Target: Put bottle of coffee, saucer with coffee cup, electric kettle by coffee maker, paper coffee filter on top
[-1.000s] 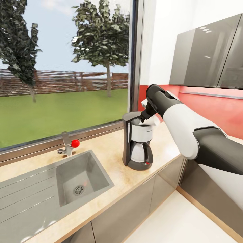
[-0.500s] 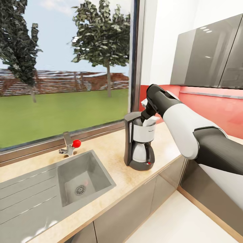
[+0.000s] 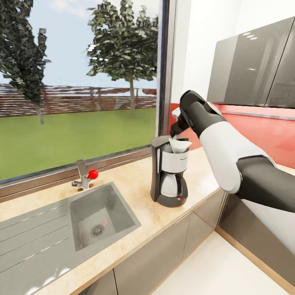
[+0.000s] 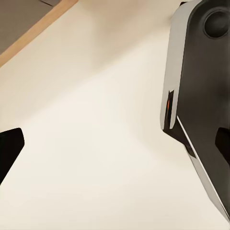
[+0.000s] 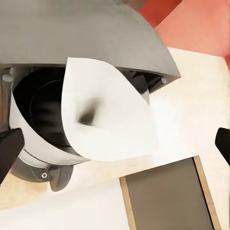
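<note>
Head view, left to right. A grey steel sink [image 3: 88, 223] with a ribbed draining board is set into the kitchen countertop [image 3: 135, 192], the light wood-look counter running under the window [image 3: 78, 82]. A tap [image 3: 83, 175] with a red knob stands at the counter's back edge behind the basin. Dark grey cabinet fronts [image 3: 159, 254] close the space below the counter's front edge.

The coffee maker [image 3: 170, 171] stands upright on the counter to the right of the sink, about midway between the back and front edges, its glass carafe seated in the base. The paper coffee filter [image 3: 179, 145] rests on top of the coffee maker, a white cone lying tilted across the open top. In the right wrist view the filter [image 5: 108, 115] covers part of the dark round opening of the machine [image 5: 43, 110] and overhangs its rim on one side.

The right gripper [image 3: 175, 132] hangs just above the filter and the top of the coffee maker. Its jaws are spread: the right wrist view shows the two dark fingertips [image 5: 9, 148] at opposite edges of the frame, well apart, pinching nothing, with the filter lying free between and below them.

The left wrist view shows the left gripper [image 4: 115, 148] with its jaws also spread and holding nothing, over pale floor [image 4: 96, 143] beside part of the robot's own body [image 4: 201, 96].

Grey wall cabinets [image 3: 254, 65] hang above a red splashback [image 3: 262, 131] at the right.
</note>
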Controlling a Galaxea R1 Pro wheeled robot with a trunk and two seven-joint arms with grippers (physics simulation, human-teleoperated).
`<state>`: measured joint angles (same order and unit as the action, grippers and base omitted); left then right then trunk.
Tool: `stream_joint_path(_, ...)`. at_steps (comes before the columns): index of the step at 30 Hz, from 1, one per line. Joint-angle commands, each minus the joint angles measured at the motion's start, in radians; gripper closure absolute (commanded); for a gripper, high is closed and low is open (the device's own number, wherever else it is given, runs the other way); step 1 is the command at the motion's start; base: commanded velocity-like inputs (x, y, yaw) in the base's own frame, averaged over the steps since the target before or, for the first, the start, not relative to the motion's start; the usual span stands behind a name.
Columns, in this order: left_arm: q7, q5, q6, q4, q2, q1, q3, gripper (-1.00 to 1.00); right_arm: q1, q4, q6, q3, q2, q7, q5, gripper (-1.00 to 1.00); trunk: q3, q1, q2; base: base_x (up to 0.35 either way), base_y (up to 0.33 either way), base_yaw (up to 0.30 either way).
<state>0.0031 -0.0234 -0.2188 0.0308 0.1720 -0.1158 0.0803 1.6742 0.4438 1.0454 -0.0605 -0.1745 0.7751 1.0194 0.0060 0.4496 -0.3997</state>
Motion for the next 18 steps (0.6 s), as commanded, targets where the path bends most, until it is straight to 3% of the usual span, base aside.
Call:
stream_joint_path(1,0.0,-0.003,-0.001,0.001,0.0,-0.001,0.008,-1.0,0.0,0.014,0.002,-0.002,0.0,0.01,0.01,-1.0,0.0,0.0,0.0,0.0,0.0,0.0)
stream_joint_path(9,0.0,-0.003,-0.002,0.001,0.0,-0.001,0.007,-1.0,0.001,0.123,0.002,-0.001,0.0,0.012,0.01,-1.0,0.0,0.0,0.0,0.0,0.0,0.0)
stream_joint_path(18,0.002,-0.003,-0.002,0.003,0.0,-0.001,0.008,-1.0,0.001,0.136,0.002,0.0,0.0,0.012,0.01,-1.0,0.0,0.0,0.0,-0.021,0.0,0.0)
